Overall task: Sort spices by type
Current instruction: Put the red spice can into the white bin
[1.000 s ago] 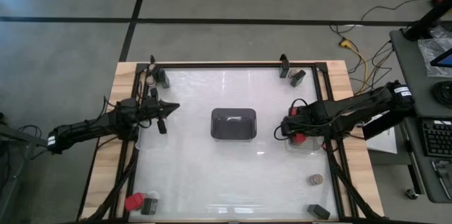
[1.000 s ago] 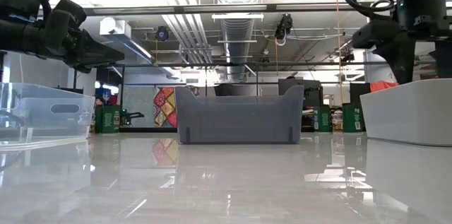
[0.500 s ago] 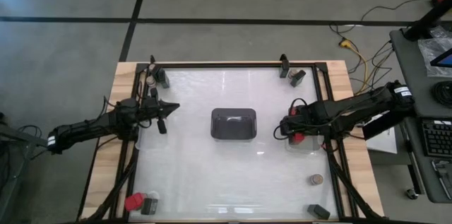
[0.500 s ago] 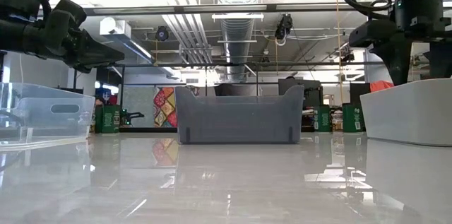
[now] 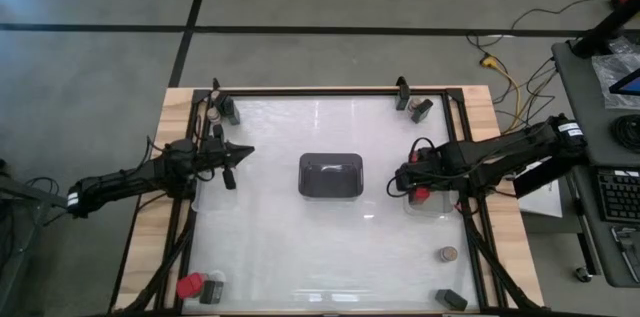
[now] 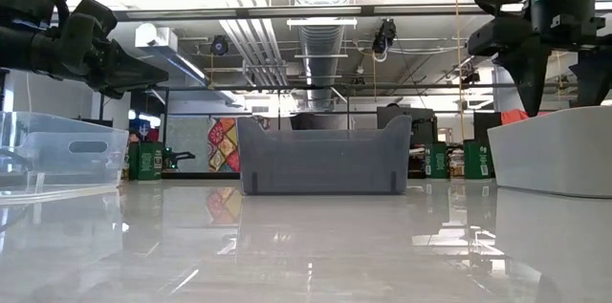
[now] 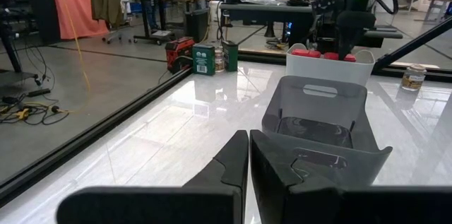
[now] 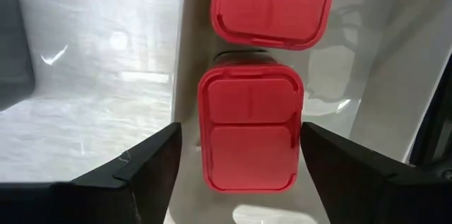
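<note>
A glossy white table top [image 5: 300, 237] in a black frame is seen from above, with a dark grey rectangular plastic tray [image 5: 330, 175] at its centre. The right gripper [image 5: 408, 183] hangs over a clear shallow plastic tray [image 5: 440, 207] near the right edge, its fingers spread apart and pointing down. In the right wrist view, a bright red rounded plastic block [image 8: 250, 127] lies inside that tray between the open fingers [image 8: 141, 167], which stand apart from its sides without touching it. A second bright red block [image 8: 272, 5] lies just beyond the first in the same tray.

The left gripper [image 5: 240, 152] is held above the table near the left edge, its fingers closed together on nothing, beside another clear plastic tray [image 6: 62, 155].

The remaining spices are found at the table's corners. A dark grey-black block [image 5: 230, 110] and a small round tan-topped jar [image 5: 212, 113] sit at the far left corner; another dark block [image 5: 421, 109] sits at the far right corner. A red block [image 5: 188, 285] and a dark block [image 5: 211, 290] lie side by side at the near left corner. Towards the near right corner are a tan-topped jar [image 5: 448, 254] and a dark block [image 5: 451, 299].
</note>
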### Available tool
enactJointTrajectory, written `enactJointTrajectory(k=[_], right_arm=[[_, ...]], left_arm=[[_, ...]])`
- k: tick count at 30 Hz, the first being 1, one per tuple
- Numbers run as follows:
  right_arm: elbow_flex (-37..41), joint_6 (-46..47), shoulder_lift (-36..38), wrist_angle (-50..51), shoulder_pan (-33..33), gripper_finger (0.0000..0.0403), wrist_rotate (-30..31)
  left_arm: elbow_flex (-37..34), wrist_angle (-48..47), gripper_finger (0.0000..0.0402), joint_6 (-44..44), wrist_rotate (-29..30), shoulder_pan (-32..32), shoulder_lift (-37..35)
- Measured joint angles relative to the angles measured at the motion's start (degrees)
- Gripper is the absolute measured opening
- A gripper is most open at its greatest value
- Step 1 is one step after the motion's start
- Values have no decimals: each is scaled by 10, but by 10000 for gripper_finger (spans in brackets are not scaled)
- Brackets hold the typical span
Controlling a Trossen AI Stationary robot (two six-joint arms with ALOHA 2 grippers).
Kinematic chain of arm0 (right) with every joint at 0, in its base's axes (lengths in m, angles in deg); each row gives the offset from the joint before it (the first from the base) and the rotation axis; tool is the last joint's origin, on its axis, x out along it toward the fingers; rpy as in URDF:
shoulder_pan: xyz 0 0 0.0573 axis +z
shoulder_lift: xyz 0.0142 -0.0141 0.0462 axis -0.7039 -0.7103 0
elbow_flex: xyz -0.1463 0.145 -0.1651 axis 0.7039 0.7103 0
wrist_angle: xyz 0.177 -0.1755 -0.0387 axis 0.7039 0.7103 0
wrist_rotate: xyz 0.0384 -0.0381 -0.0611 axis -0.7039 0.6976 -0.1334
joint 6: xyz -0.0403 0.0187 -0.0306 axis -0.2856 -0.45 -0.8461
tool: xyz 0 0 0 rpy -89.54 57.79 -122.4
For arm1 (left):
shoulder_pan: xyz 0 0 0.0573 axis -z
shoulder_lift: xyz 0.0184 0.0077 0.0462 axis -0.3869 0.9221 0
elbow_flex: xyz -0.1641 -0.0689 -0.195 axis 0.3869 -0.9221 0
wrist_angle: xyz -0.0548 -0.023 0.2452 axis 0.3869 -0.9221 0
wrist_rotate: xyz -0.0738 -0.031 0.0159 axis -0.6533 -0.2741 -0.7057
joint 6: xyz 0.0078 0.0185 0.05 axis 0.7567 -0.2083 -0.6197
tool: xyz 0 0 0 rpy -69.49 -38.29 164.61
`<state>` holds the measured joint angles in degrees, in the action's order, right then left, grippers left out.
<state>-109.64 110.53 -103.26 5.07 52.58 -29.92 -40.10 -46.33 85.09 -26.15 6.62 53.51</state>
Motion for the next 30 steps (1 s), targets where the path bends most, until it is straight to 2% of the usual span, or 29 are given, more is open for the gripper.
enactJointTrajectory(k=[9,17,21,25,30], right_arm=[[-9,0,25,19,0,302,6],[-83,-41,16,32,2,301,105],[-117,-144,-15,-7,2,292,176],[-136,-280,-51,-88,2,288,246],[-148,-473,-99,-226,1,294,288]], left_arm=[[0,0,0,0,0,0,0],[0,0,0,0,0,0,0],[0,0,0,0,0,0,0],[0,0,0,0,0,0,0],[0,0,0,0,0,0,0]])
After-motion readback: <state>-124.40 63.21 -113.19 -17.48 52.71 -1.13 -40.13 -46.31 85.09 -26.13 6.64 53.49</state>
